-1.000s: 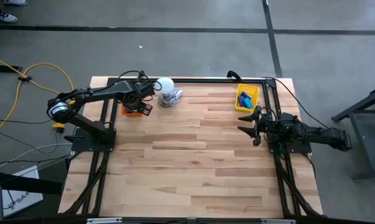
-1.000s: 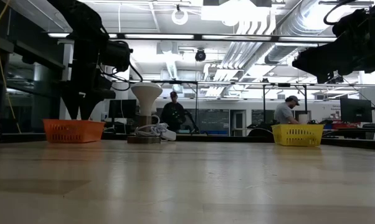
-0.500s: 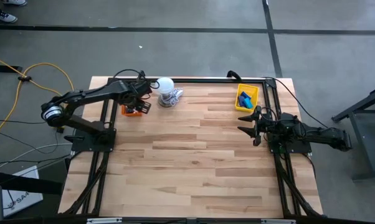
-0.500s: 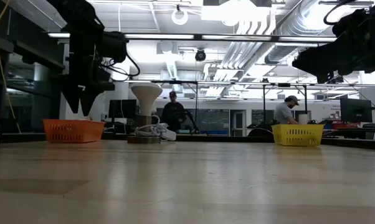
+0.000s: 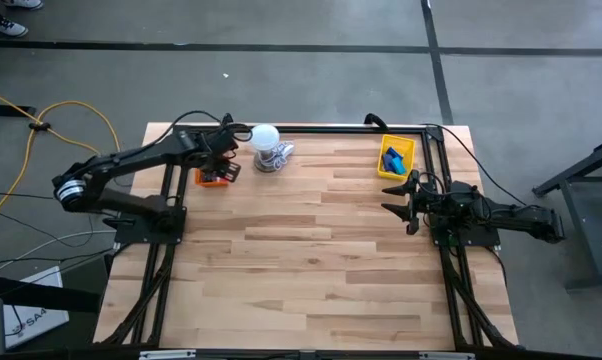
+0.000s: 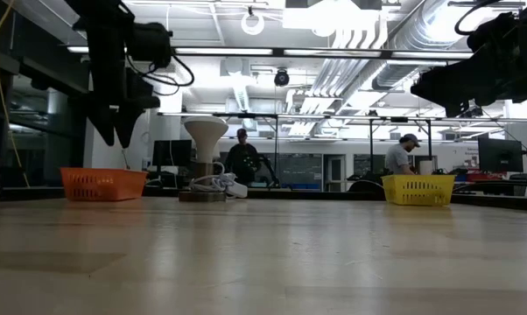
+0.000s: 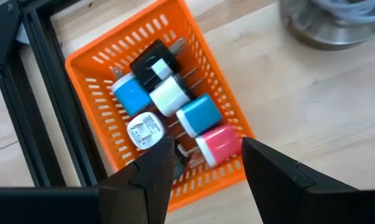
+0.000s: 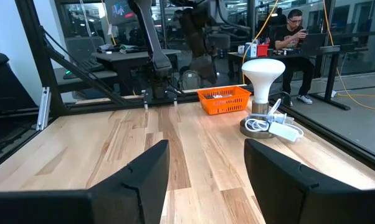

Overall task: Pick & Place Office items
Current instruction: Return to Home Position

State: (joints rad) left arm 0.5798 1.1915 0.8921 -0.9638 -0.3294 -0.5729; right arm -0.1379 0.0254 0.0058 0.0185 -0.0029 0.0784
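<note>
Small plug-like office items lie in the orange tray [image 7: 88, 56]: a black one [image 7: 151, 62], blue [image 7: 131, 94], white [image 7: 172, 94], teal-blue [image 7: 199, 115], pink-red [image 7: 218, 143] and a round white one [image 7: 144, 129]. My left gripper [image 7: 206, 165] hangs open and empty above this tray [image 6: 103, 184], fingers pointing down [image 6: 116, 136]. Blue pieces [image 5: 393, 157] lie in the yellow tray [image 5: 381, 166] at the far right. My right gripper [image 5: 393, 197] waits open and empty at the table's right side, below the yellow tray in the high view.
A white round-topped lamp-like object [image 5: 268, 148] with a coiled white cord stands on a round base just right of the orange tray. Black frame rails [image 7: 44, 124] run beside the orange tray. People sit at desks beyond the table [image 6: 405, 156]. Bare wood [image 5: 311, 260] spreads across the middle and near side.
My left gripper has risen straight up from just above the orange tray's rim and now hangs well clear above it. The left arm's elbow has swung out toward the table's left. The trays and the right arm have kept still.
</note>
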